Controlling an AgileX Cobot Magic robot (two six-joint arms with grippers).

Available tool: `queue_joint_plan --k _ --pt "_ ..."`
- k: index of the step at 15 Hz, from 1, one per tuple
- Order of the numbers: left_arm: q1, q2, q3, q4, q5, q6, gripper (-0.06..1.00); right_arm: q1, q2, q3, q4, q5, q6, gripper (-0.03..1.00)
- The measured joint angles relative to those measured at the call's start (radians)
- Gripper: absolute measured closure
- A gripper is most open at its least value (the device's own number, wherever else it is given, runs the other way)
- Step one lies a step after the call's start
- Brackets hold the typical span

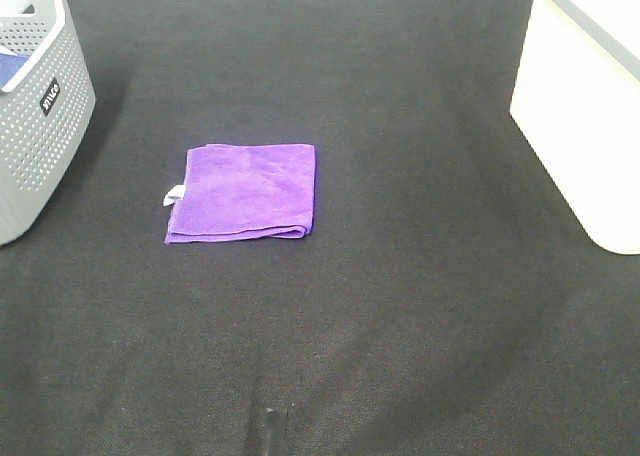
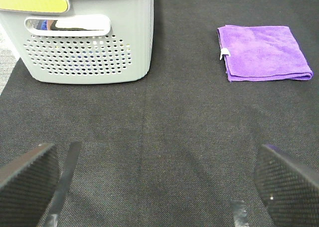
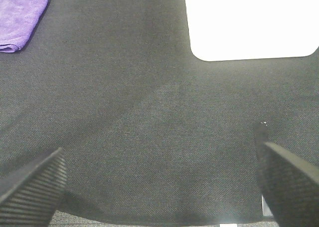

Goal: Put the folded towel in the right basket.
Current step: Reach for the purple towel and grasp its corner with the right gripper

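A folded purple towel (image 1: 243, 191) with a small white tag lies flat on the dark mat, left of the middle. It also shows in the left wrist view (image 2: 265, 52) and at the edge of the right wrist view (image 3: 21, 21). The white right basket (image 1: 590, 106) stands at the right edge, and shows in the right wrist view (image 3: 249, 22). My left gripper (image 2: 159, 187) is open and empty, well short of the towel. My right gripper (image 3: 162, 184) is open and empty over bare mat. Neither gripper shows in the exterior high view.
A grey perforated basket (image 1: 35, 106) stands at the left edge with something blue inside; it shows in the upper left part of the left wrist view (image 2: 84, 38). The dark mat (image 1: 400, 306) covers the table.
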Motion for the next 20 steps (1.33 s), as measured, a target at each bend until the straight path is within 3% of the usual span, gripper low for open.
queue_joint_plan --k 20 --pt "0.0 0.0 0.0 0.0 0.0 0.0 -0.05 0.0 0.0 0.0 0.0 0.0 0.0 -0.01"
